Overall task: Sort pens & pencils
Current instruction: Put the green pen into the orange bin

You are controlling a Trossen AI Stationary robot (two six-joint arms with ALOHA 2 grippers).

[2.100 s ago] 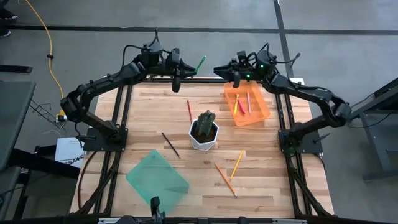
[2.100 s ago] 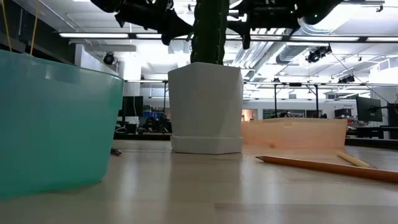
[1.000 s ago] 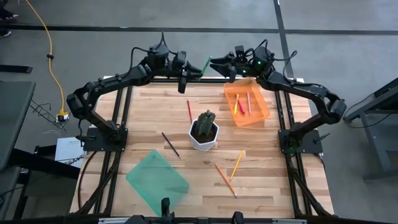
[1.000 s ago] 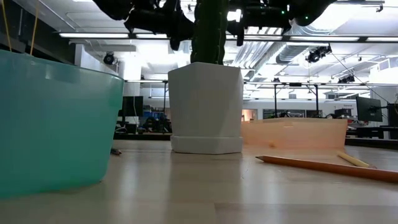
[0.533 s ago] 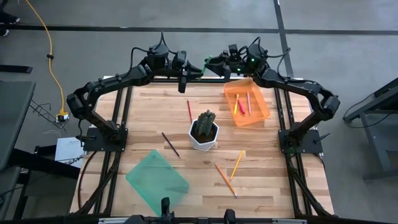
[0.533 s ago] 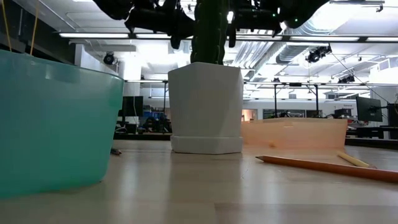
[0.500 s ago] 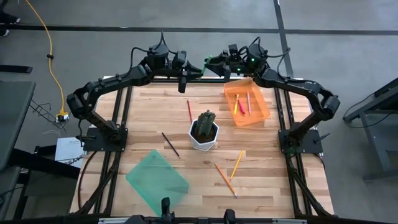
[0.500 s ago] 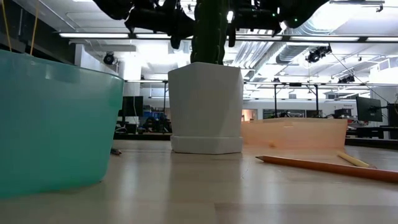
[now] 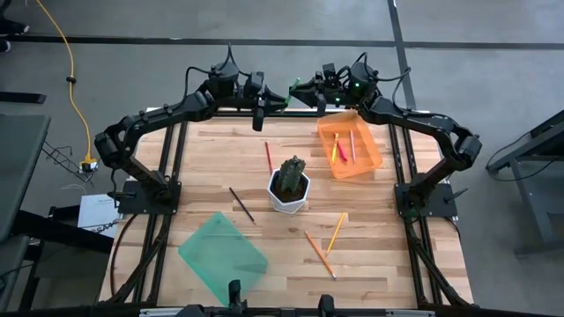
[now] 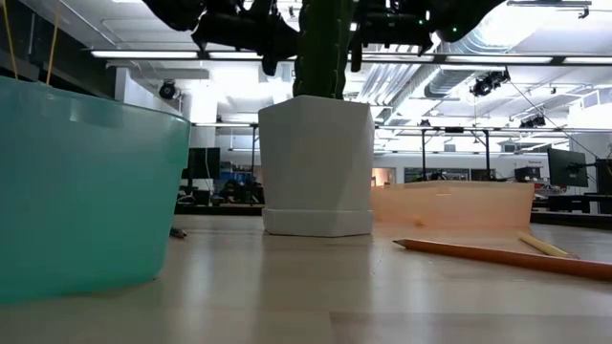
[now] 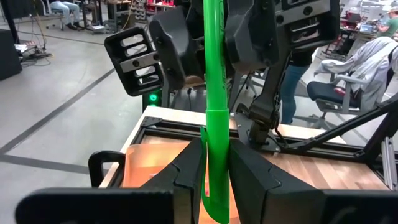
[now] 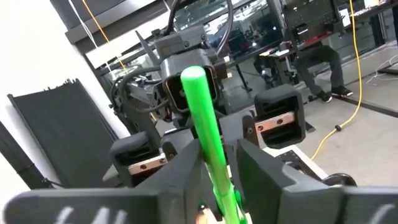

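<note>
The green pen (image 9: 293, 87) is in the air over the table's far edge, between my two grippers. My left gripper (image 9: 275, 99) is shut on its clip end. My right gripper (image 9: 305, 92) faces it from the right and is closing around the pen's other end. A pink-red pen (image 9: 352, 143) and a yellow pen (image 9: 335, 148) lie in the orange tray (image 9: 370, 163). The red pencil (image 9: 268, 157), dark pencil (image 9: 241, 204), orange pencil (image 9: 319, 254) and yellow-orange pencil (image 9: 336, 232) lie flat on the table. My left gripper pinches the green pen's capped end (image 11: 216, 134), just above the clip, between its two fingers. It comes roughly level from the table's left. The pen sticks out ahead of the fingers, clear of the table. My right gripper has the pen's other half (image 12: 219, 163) between its two fingers (image 12: 186, 165). It comes roughly level from the table's right. The pen's round end (image 12: 193, 76) reaches back past the fingers; the pads stand close on both sides.
A white pot with a cactus (image 9: 289, 187) stands mid-table. It hides the pen and my fingertips in the low view (image 10: 316, 162). A teal tray (image 9: 222, 255) sits near the front left. The orange tray's wall (image 10: 459, 203) shows at the right in the low view.
My right gripper has gone toward the table's left, up to my left gripper, and its fingers now stand around the green pen's free end. My left gripper and the pen have moved a little to the right.
</note>
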